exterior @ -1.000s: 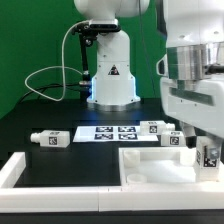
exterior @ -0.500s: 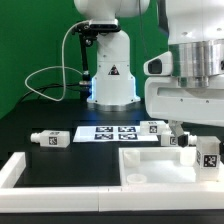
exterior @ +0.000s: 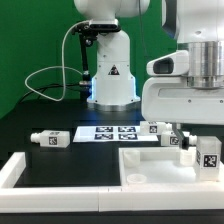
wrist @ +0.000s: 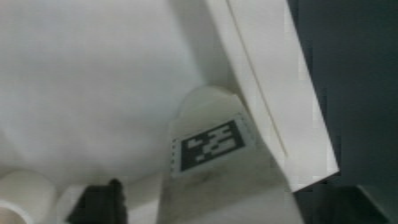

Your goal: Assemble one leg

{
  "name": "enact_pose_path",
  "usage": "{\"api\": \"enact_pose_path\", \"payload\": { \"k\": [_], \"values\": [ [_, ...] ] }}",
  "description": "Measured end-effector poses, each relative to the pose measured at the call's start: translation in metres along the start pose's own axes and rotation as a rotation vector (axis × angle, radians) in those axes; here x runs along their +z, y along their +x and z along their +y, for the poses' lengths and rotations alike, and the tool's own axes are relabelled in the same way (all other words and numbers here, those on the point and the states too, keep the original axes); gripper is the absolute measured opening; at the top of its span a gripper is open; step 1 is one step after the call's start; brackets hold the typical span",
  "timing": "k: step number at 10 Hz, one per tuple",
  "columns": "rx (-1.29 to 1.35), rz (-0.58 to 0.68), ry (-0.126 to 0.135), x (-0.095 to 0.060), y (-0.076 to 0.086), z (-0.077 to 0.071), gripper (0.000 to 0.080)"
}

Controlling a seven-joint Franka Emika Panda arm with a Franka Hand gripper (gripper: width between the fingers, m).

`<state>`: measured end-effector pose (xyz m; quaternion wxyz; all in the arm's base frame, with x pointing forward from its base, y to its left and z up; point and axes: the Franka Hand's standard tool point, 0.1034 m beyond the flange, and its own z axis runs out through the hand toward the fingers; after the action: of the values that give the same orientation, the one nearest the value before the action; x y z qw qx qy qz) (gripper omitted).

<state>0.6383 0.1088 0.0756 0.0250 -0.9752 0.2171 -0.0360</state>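
Exterior view shows you the small white plastic tagged leg (exterior: 209, 152) at the frame's right edge, under the arm. In the wrist view the dark fingers (wrist: 103, 203) straddle that leg (wrist: 217, 150); they're not clenched yet.

From the exterior view we can see a dark finger of the jaws below the arm's housing (exterior: 190, 95) at three o'clock.
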Motion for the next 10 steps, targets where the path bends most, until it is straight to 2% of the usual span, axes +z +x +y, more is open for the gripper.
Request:
{"api": "enact_pose_path", "payload": {
  "k": [1,2,3,5,7,9,10],
  "values": [
    [0.018,-0.001,0.001,0.0002,-0.0001,0.0000,0.0357],
    [0.102,-0.001,0.000,0.0005,-0.0003,0.0000,0.0357],
    [0.180,0.001,0.001,0.0009,0.0001,0.0001,0.0284],
    [0.362,0.012,0.001,0.0013,-0.0007,-0.0015,0.0284],
    [0.682,0.024,0.008,0.0011,-0.0008,-0.0005,0.0284],
    [1.006,0.003,0.044,0.0016,-0.0011,0.0001,0.0284],
    [1.176,-0.007,0.070,0.0017,-0.0021,-0.0019,0.0284]
  ]
}}
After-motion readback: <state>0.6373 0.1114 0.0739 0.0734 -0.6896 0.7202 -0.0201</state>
